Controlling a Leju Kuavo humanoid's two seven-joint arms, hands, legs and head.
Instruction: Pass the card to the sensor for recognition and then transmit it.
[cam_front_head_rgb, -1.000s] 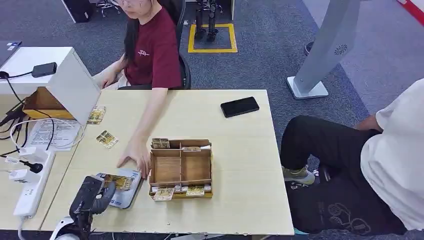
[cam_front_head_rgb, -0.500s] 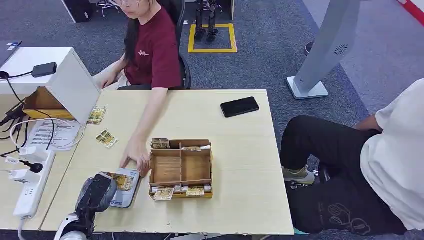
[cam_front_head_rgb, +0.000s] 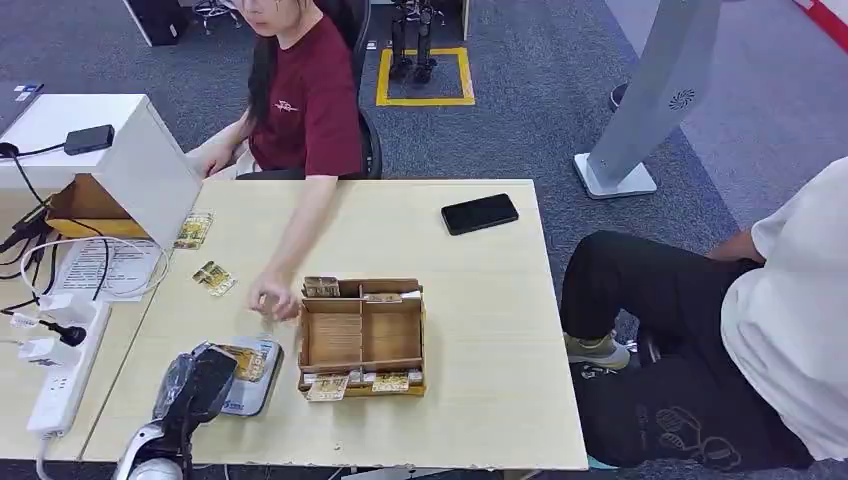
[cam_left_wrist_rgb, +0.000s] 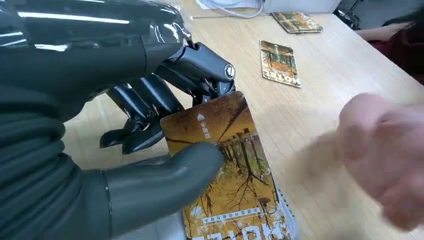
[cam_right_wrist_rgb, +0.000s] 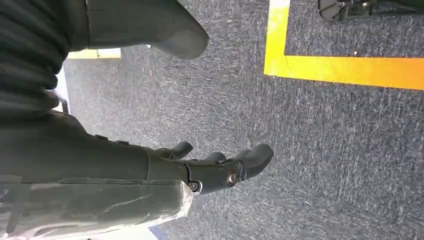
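Pale wooden table (cam_front_head_rgb: 480, 300) carries the sensor (cam_front_head_rgb: 250, 385). Over it the left robot hand (cam_left_wrist_rgb: 165, 145) pinches the card (cam_left_wrist_rgb: 225, 170), plain from the wrist; a person's hand (cam_left_wrist_rgb: 385, 155) looks blurred. Right robot hand (cam_right_wrist_rgb: 220, 167) hangs with fingers apart.

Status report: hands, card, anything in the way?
Left hand pinches card over sensor. Right hand hangs, holding nothing. Person's hand hovers close by.

left robot hand (cam_left_wrist_rgb: 150, 130) pinching with thumb and fingers; right robot hand (cam_right_wrist_rgb: 220, 167) hanging, fingers apart
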